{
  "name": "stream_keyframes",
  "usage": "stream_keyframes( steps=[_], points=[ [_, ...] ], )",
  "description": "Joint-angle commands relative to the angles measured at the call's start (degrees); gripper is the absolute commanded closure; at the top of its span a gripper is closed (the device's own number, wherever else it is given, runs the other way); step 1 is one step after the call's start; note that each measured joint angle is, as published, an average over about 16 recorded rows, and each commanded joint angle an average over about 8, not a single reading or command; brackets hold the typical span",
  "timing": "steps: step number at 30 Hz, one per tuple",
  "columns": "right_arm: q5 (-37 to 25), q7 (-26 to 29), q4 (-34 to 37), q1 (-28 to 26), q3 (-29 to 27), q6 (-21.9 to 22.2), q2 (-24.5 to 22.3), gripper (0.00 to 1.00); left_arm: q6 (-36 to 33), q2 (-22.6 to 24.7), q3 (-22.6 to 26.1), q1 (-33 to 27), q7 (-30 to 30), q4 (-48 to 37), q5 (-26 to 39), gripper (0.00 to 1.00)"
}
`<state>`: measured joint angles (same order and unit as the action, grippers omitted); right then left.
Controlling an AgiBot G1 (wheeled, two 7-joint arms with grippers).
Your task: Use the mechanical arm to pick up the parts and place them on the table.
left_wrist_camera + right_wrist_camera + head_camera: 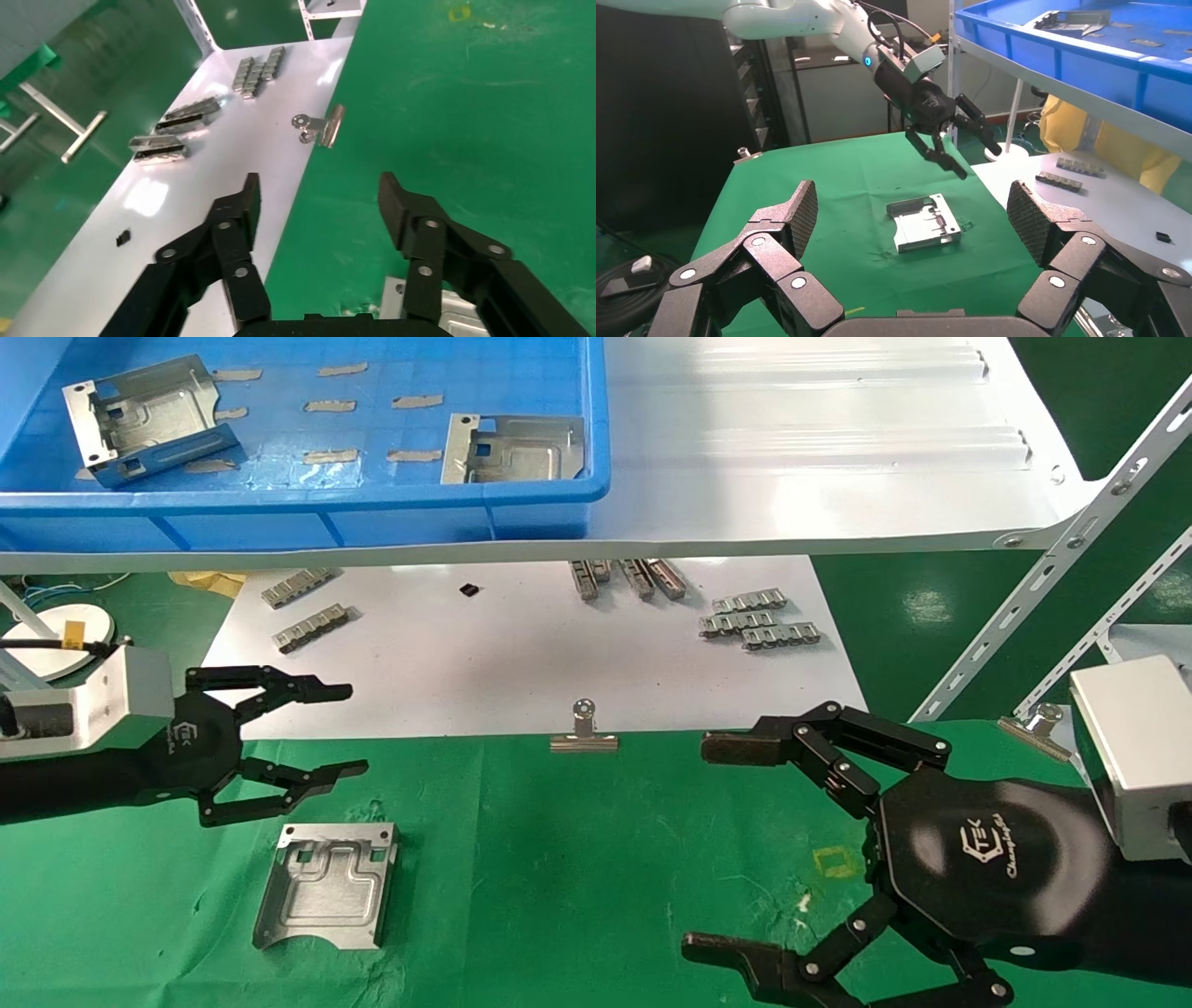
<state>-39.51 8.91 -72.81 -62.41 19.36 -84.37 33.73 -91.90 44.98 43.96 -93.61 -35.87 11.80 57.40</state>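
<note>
One part (326, 884) flat on the table (577, 859), near left front corner.
Long axis front-to-back, slightly skewed. Left gripper (346, 729) just above it, fingers half open, empty; right gripper (697, 845) parked right front, wide.

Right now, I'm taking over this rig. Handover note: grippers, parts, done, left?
Left gripper: half open, empty, hovering just above the bracket on the cloth.
Right gripper: open, empty, high over the green cloth on the robot's right.
Done: that one bracket lies flat on the cloth.
Left: two brackets in the blue bin on the white shelf, the left bracket and the right bracket.
</note>
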Motion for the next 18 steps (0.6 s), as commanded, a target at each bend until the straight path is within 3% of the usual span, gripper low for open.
stream_keyframes(
  steps=[1, 10, 18],
  points=[
    [0.0, 0.0, 0.0, 0.0, 0.0, 0.0, 0.0, 0.00, -0.1, 0.2, -0.2, 0.2, 1.6, 0.7, -1.2, 0.00],
    [0.0, 0.0, 0.0, 0.0, 0.0, 0.0, 0.0, 0.00, 0.1, -0.2, -0.4, 0.6, 0.8, 1.1, -0.3, 0.00],
    [0.0, 0.0, 0.0, 0.0, 0.0, 0.0, 0.0, 0.00, 0.8, -1.2, -3.5, 4.1, 5.8, 7.8, -2.0, 0.00]
  ],
)
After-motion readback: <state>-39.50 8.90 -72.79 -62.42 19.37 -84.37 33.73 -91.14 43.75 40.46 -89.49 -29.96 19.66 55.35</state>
